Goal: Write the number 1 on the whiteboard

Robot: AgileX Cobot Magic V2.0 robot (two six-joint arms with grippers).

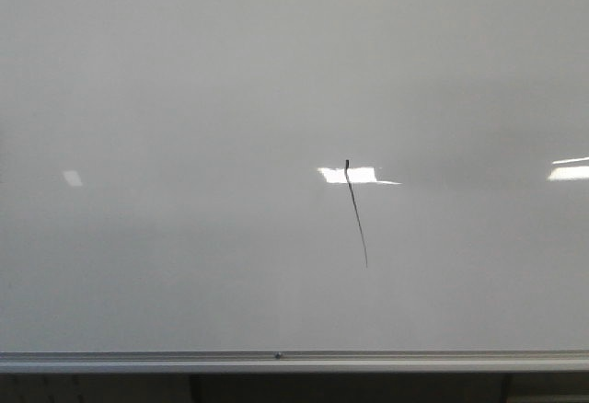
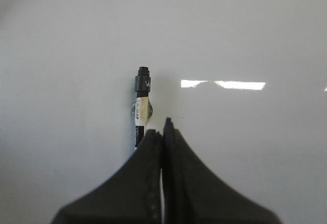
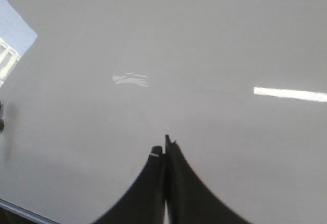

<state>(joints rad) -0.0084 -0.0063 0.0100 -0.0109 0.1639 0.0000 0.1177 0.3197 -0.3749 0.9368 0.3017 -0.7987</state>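
The whiteboard (image 1: 184,99) fills the front view, with a silver rail (image 1: 276,357) along its lower edge. The number 1 (image 1: 355,212) is a thin, black, slightly slanted stroke right of the middle, thicker at its top. Neither gripper shows in the front view. My left gripper (image 2: 162,127) has its jaws together. A black-and-white marker (image 2: 141,106) sticks out from behind its left finger, its dark end toward the board (image 2: 255,29). I cannot tell if the end touches the board. My right gripper (image 3: 164,147) is shut and empty over bare board (image 3: 204,29).
Bright rectangular light reflections (image 1: 350,175) lie on the board, one across the top of the stroke and another at the right edge (image 1: 569,170). A faint whitish smear (image 3: 131,79) shows in the right wrist view. The board's edge (image 3: 20,211) runs near that view's corner.
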